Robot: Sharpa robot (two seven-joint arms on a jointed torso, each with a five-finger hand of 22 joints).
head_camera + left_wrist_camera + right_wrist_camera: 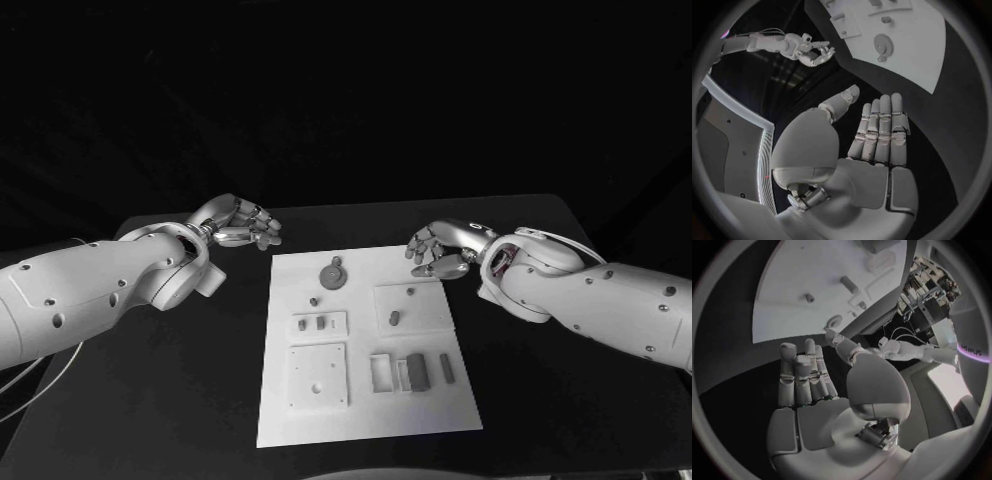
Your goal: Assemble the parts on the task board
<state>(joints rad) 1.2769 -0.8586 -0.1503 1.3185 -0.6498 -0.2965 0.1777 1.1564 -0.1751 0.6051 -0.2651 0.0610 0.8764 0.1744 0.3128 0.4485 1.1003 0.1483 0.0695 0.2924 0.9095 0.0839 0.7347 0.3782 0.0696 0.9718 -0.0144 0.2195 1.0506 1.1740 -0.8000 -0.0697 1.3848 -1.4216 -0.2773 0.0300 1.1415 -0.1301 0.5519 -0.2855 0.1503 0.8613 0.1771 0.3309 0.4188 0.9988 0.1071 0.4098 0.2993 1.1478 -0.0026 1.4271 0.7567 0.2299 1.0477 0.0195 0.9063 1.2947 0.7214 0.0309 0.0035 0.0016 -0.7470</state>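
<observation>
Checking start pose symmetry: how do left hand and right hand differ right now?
The left hand hovers over bare black table off the task board's far left corner; the right hand hovers at the board's far right corner, over its edge. The left hand sits farther from the robot than the right hand. Shared: both hold nothing, fingers apart, palms turned inward toward each other, clear of the parts.

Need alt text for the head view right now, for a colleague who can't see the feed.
A white task board lies mid-table with small grey parts on it, untouched. The left hand hovers off its far-left corner and the right hand above its far-right corner, both empty with fingers apart.
</observation>
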